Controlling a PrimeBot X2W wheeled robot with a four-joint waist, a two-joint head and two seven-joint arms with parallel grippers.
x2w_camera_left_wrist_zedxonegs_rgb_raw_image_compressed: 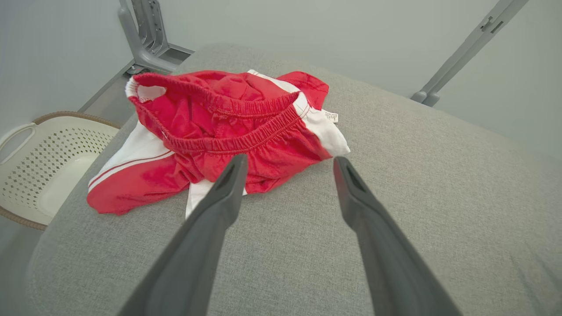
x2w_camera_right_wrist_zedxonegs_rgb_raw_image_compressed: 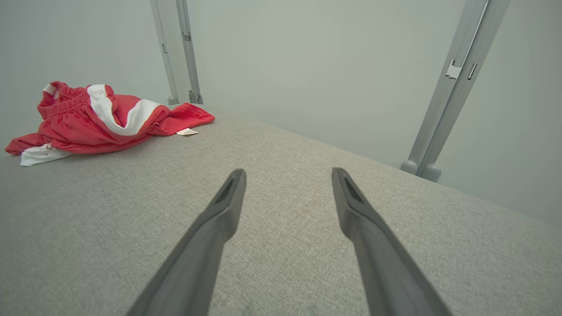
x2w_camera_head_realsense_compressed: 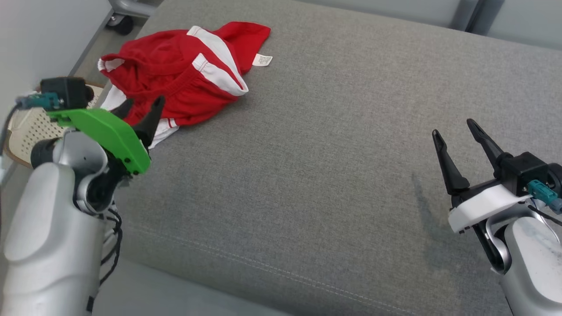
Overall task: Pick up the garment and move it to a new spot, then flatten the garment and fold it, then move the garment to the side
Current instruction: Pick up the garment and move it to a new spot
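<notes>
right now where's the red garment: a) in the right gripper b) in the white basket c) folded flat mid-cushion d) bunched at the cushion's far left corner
D: the red garment lies crumpled at the grey cushion's far left corner, just ahead of the open left gripper.

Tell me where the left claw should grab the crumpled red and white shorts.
Probably grip the bunched elastic waistband of the red and white shorts, coming from the near side with the open left claw. That band stands up as a thick ridge facing the claw; the rest lies flatter on the grey fabric cushion.
</notes>
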